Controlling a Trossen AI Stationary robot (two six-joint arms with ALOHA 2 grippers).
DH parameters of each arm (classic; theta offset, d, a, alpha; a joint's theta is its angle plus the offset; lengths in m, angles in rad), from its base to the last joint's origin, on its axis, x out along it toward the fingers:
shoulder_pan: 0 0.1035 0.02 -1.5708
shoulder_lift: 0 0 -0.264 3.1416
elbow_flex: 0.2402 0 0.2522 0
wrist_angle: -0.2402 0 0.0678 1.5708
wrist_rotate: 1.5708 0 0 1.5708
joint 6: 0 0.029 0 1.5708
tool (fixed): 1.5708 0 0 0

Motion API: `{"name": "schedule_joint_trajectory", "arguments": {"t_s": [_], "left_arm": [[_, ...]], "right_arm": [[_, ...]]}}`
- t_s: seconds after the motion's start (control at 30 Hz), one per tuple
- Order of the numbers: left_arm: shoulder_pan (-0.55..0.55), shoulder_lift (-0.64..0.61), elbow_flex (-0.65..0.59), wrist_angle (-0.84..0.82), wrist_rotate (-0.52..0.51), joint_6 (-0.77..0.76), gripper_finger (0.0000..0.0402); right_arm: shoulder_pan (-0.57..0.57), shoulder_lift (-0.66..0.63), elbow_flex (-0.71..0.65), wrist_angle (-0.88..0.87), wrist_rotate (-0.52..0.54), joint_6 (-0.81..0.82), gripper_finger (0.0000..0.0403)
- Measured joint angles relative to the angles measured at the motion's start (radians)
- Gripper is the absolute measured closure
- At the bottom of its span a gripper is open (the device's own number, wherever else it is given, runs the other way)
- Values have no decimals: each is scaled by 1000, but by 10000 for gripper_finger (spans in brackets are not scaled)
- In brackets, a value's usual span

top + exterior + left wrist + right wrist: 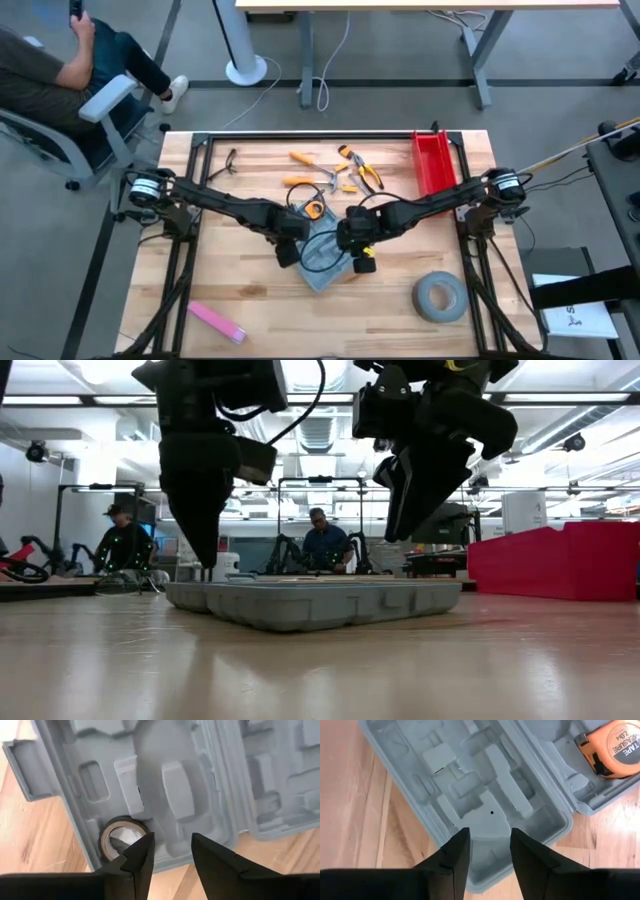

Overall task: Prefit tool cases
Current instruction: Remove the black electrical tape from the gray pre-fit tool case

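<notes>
Dark jointed arms [230, 205] with black cables.

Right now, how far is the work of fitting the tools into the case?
Done: the tool case lies open and flat on the table, and a small tape roll sits in one recess. In hand: nothing is held; the left gripper and right gripper hover open over the tray. Left: nearly all. Most other visible recesses are empty, the pliers and other tools lie beyond the case, and the tape measure rests inside it.
</notes>
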Motion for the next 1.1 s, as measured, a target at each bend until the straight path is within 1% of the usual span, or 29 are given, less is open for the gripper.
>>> {"name": "schedule_joint_trajectory", "arguments": {"t_s": [0.27, 0.63, 0.73, 0.83, 0.97, 1.1], "left_arm": [[15, 2, -4, -58, -22, 2, 264], [34, 4, -5, -57, 3, 28, 264], [34, 32, -5, -48, 11, 34, 264], [35, 88, -4, -46, 34, 55, 264], [34, 141, 25, -59, -2, 75, 264], [34, 148, 35, -54, -58, 81, 264]], "right_arm": [[0, -1, 0, 28, 0, 7, 283], [0, -14, 0, 49, 0, -1, 298], [0, -25, 0, 49, 1, -1, 297], [0, -44, 0, 46, 29, 3, 292], [0, -69, 0, 50, 36, 7, 285], [0, -89, 0, 42, 44, 10, 280]]}}
